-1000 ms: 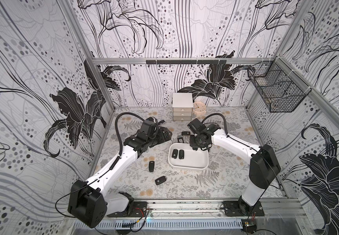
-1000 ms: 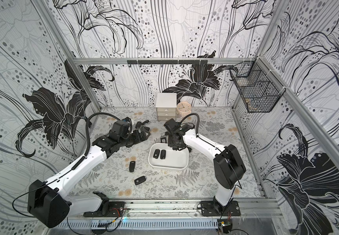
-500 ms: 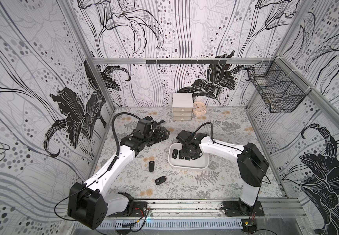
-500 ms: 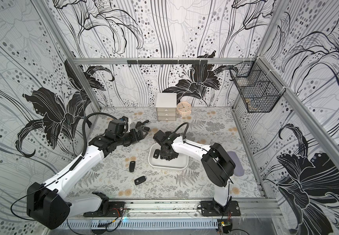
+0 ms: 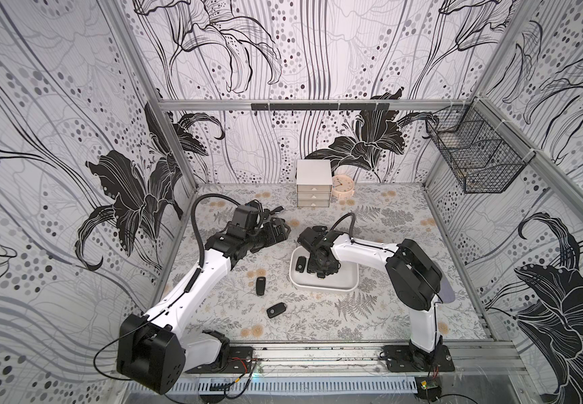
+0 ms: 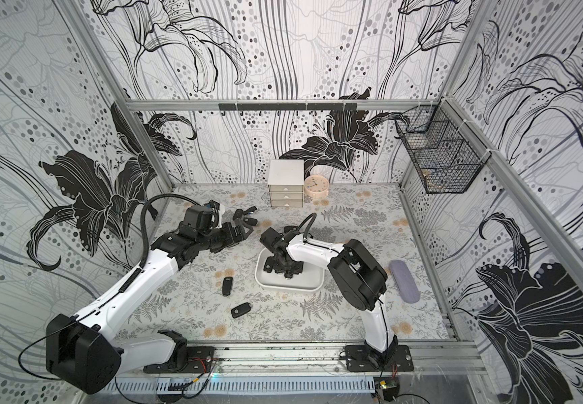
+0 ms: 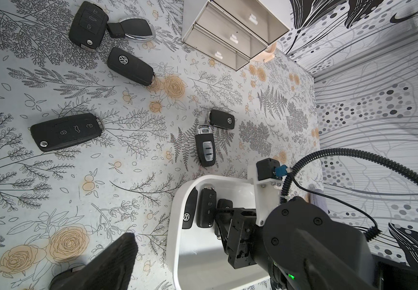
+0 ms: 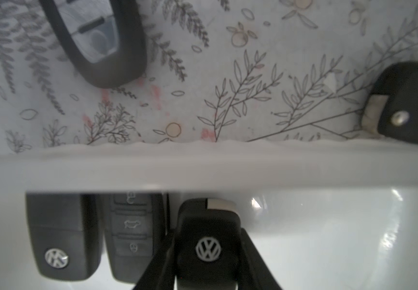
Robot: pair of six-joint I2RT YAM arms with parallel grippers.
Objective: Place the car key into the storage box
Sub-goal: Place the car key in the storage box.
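Note:
The storage box (image 5: 347, 278), a shallow white tray, sits mid-table in both top views (image 6: 309, 284). My right gripper (image 5: 319, 271) reaches down inside it, shut on a black car key (image 8: 208, 226) with a VW badge, close to the box's floor by its wall (image 8: 202, 165). Two more black keys (image 8: 57, 238) (image 8: 132, 231) lie flat in the box beside it. My left gripper (image 5: 276, 224) hovers open and empty over the table, back left of the box. Both of its fingers (image 7: 117, 261) show in the left wrist view.
Two loose keys (image 5: 260, 286) (image 5: 276, 310) lie in front left of the box. Several more (image 7: 67, 130) (image 7: 205, 148) lie behind it. A white three-drawer cabinet (image 5: 312, 189) and a clock (image 5: 343, 184) stand at the back wall. A wire basket (image 5: 475, 164) hangs right; a grey case (image 6: 403, 281) lies right.
My right gripper has carried the key from behind the box forward and down into it, next to the two keys there. The left arm drew back slightly, still open.

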